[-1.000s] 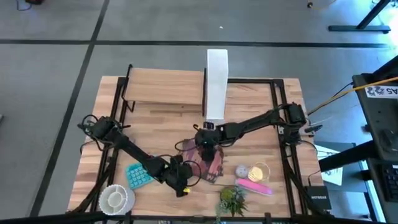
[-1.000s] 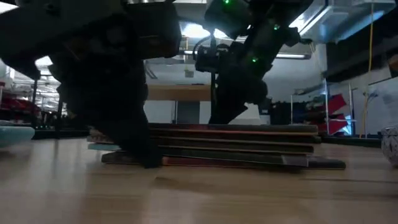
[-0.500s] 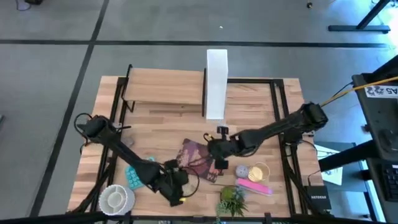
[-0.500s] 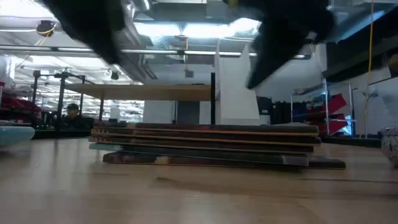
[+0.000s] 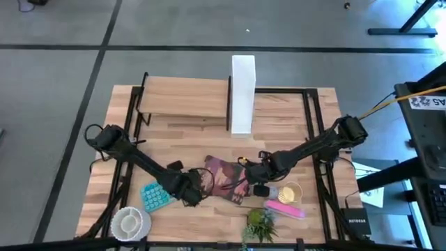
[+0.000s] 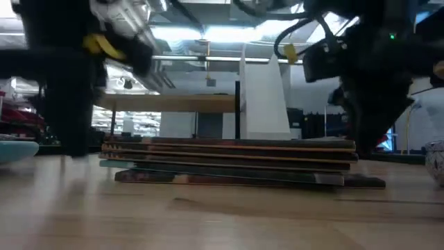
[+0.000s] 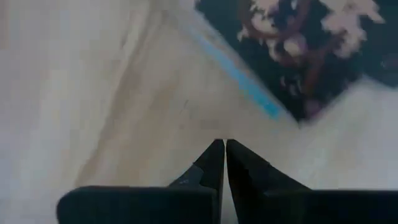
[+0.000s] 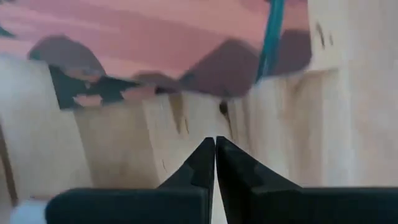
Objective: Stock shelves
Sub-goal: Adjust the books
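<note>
From above, the shelves (image 5: 185, 97) stand at the table's far edge beside a white box (image 5: 242, 84). A stack of books (image 5: 224, 178) lies between the left gripper (image 5: 191, 197) and right gripper (image 5: 259, 183). A bowl (image 5: 129, 222) sits at the near left corner; its contents cannot be made out.

At table height, the books (image 6: 232, 162) lie flat, stacked, with the shelves (image 6: 170, 104) behind them.

Left wrist: the fingers (image 7: 211, 163) are pressed together over bare wood.

Right wrist: the fingers (image 8: 205, 163) are likewise closed, holding nothing.

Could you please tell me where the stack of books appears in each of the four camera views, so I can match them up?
High view: stack of books at table centre-front, between the left gripper and right gripper.
Low view: it fills the middle, lying flat.
Left wrist view: dark floral cover, one corner.
Right wrist view: pink cover, its edge.
Shared landmark: the shelves behind the stack, also in the low view.
</note>
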`<action>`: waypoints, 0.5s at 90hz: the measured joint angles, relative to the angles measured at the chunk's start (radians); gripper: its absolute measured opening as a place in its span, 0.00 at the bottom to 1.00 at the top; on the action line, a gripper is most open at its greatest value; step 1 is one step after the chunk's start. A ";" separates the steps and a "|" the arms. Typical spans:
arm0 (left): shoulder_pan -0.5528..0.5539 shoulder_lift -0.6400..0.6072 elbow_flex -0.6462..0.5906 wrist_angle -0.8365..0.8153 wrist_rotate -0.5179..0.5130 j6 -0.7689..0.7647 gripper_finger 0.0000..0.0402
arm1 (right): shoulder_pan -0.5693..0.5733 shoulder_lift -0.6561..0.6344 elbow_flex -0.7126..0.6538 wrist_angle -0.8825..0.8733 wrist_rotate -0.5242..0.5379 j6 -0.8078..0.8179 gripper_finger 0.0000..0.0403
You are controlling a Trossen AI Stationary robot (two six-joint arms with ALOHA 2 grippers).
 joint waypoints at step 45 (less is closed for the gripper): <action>-0.030 0.005 -0.043 0.416 0.036 0.153 0.00 | -0.041 0.059 -0.015 0.103 0.029 0.001 0.00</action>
